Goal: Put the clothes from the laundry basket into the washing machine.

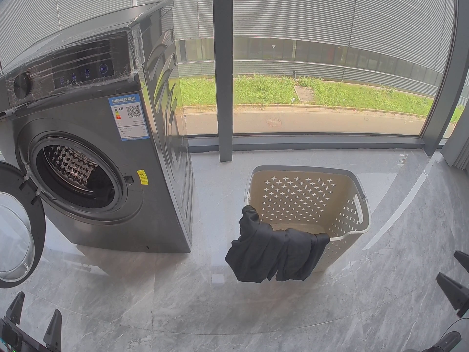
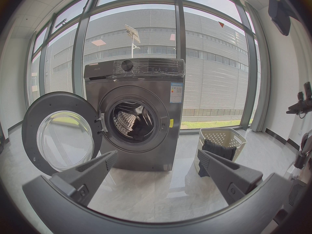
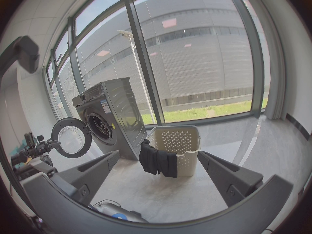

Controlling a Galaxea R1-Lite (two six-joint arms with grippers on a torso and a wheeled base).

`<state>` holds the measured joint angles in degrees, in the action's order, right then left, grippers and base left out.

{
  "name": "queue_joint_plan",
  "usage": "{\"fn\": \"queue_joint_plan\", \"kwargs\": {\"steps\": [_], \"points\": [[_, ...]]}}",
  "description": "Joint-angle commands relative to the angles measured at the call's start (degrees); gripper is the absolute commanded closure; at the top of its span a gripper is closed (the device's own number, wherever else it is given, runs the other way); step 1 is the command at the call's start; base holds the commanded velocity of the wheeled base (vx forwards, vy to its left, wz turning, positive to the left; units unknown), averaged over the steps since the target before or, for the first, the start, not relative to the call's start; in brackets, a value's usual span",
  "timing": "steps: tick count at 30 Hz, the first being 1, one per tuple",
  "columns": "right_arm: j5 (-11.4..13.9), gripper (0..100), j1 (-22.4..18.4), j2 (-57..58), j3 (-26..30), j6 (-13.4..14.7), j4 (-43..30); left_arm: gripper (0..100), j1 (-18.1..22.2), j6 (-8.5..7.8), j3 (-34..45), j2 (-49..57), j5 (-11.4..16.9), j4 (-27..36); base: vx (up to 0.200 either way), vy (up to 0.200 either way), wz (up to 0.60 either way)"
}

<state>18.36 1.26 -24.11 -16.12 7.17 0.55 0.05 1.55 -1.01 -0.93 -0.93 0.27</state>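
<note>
Glossy grey marble-look floor [image 1: 254, 309], bright daylight reflections. Floor-to-ceiling windows [image 1: 273, 35] with a dark frame post [image 1: 223, 74]. Outside: grass strip [image 1: 317, 91], paved path [image 1: 303, 121], grey ribbed building [image 1: 351, 15]. Curtain [image 1: 458, 145] at the floor's far right corner. White wall [image 2: 282, 82], tiled ceiling [image 2: 42, 4].

The left end effector [image 1: 35, 314] is held low on the robot's left side, its dark fingers spread wide apart and empty. The right end effector [image 1: 448, 266] is low on the right, likewise spread and empty.
</note>
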Motion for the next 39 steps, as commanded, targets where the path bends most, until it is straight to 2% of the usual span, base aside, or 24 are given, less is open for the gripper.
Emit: {"fn": "queue_joint_plan", "kwargs": {"steps": [1,5,9,15,22,26,31,36,39], "points": [[4.1,0,1.6,-31.3,-4.8,1.8,11.1,0,0.0,0.12,0.9,0.9,-0.1,0.0,0.0,0.0,0.0],[3.9,0,4.7,-37.5,-3.7,2.3,15.8,0,0.0,0.12,0.9,0.9,-0.1,0.0,0.0,-0.1,0.0],[3.9,0,5.3,-39.7,-3.1,2.2,16.3,0,0.0,0.03,0.9,0.9,0.0,0.0,0.0,-0.2,0.0],[4.0,0,6.4,-45.7,-4.8,2.5,17.6,0,0.0,0.12,0.9,0.9,0.0,0.0,0.0,0.0,0.0],[3.6,0,9.4,-58.0,-5.1,2.5,28.5,0,0.0,-0.05,0.9,0.9,0.0,0.0,0.0,0.0,0.0],[3.5,0,11.3,-62.2,-4.8,2.7,32.3,0,0.0,-0.14,0.9,0.9,0.0,0.0,0.0,0.0,0.0],[3.3,0,14.2,-66.8,-5.1,5.8,36.4,0,0.0,-0.05,0.9,0.9,0.0,0.0,0.0,-0.16,0.0],[-0.1,0,15.5,-69.4,-5.1,6.5,38.4,0,0.0,-0.14,0.9,0.9,0.0,0.0,0.0,-0.08,0.0],[-0.7,0,16.6,-71.2,-5.1,6.5,41.0,0,0.0,-0.14,0.9,0.9,0.0,0.0,0.0,0.0,0.0]]}}
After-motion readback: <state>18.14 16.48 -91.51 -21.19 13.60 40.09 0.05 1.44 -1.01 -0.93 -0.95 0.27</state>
